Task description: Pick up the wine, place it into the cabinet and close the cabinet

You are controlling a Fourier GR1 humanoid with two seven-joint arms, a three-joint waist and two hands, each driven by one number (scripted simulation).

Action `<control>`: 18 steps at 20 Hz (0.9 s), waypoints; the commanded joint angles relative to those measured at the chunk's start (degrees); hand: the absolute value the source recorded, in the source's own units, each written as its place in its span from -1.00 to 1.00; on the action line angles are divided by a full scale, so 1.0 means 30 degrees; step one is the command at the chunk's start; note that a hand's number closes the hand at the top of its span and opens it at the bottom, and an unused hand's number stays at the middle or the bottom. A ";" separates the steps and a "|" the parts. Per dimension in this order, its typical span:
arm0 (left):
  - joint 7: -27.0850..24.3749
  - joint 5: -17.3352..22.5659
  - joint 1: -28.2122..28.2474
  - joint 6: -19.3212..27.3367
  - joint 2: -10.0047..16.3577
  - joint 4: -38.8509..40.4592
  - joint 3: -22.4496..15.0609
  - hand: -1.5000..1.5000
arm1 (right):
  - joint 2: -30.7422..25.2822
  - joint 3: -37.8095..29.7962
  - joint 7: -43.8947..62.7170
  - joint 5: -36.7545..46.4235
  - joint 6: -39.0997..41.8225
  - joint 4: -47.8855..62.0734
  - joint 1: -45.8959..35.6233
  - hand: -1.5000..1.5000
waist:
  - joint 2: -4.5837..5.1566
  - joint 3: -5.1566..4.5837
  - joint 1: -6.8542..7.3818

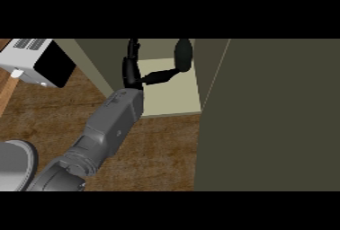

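Observation:
The wine bottle (183,53), dark and slim, stands upright on the pale shelf (174,96) inside the open cabinet, near the shelf's back. My left hand (135,76) reaches into the cabinet from the lower left, just left of the bottle. Its fingers (131,56) point straight up and away from the bottle, while the thumb (161,76) stretches right and meets the bottle's lower part. The hand is open, not curled round the bottle. My right hand does not show.
The cabinet's dark olive door (279,117) stands open and fills the right side. A white appliance with a black front (36,63) sits at the upper left on the brown counter (159,148). A grey round object (15,164) lies at the lower left edge.

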 commanded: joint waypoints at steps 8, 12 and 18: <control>-0.1308 -0.0205 0.1038 -0.1119 -0.0022 0.0074 0.0193 -1.00 | -0.0035 -0.0466 0.0201 -0.0336 -0.0233 -0.0130 -0.0539 -1.00 | 0.0074 -0.0067 0.0149; -0.1982 -0.0229 0.1649 -0.2516 -0.0023 -0.0141 0.0263 -1.00 | 0.0094 0.0504 -0.0109 0.0070 0.0086 -0.0275 0.0251 -1.00 | 0.0029 -0.0071 0.0254; -0.0787 -0.0335 0.0999 -0.3672 0.0074 -0.0069 0.0058 -1.00 | 0.0069 0.0134 0.0784 -0.0495 -0.0329 -0.1251 0.0538 -1.00 | -0.0121 -0.0061 0.0440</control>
